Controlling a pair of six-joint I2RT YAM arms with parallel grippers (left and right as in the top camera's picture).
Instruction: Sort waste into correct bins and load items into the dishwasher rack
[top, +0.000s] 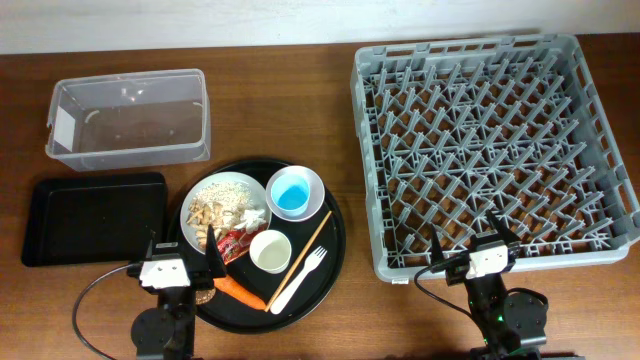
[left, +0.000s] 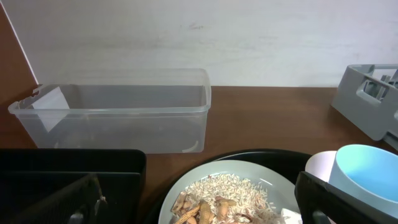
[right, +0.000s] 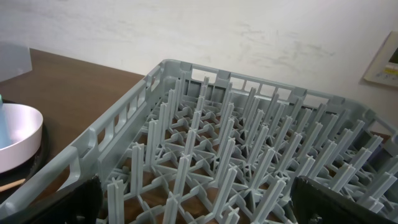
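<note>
A round black tray (top: 335, 232) holds a white plate (top: 196, 197) with beige rice and nut shells (top: 225, 200), a crumpled white paper bit (top: 253, 215), a red wrapper (top: 236, 241), an orange carrot (top: 240, 291), a small white cup (top: 270, 251), a light blue cup (top: 293, 195) in a pale bowl (top: 315, 184), a white fork (top: 298, 279) and a wooden stick (top: 300, 254). The clear tub (top: 130, 117) and black tray (top: 95, 216) sit at left. The grey rack (top: 492, 145) is at right. My left gripper (top: 182, 262) is open at the round tray's near-left edge. My right gripper (top: 471, 247) is open over the rack's near edge.
The brown wooden table (top: 300, 90) runs to a white wall at the back. In the left wrist view the clear tub (left: 118, 109) stands behind the plate (left: 205, 186). In the right wrist view the rack's pegs (right: 224, 168) fill the space between my fingers.
</note>
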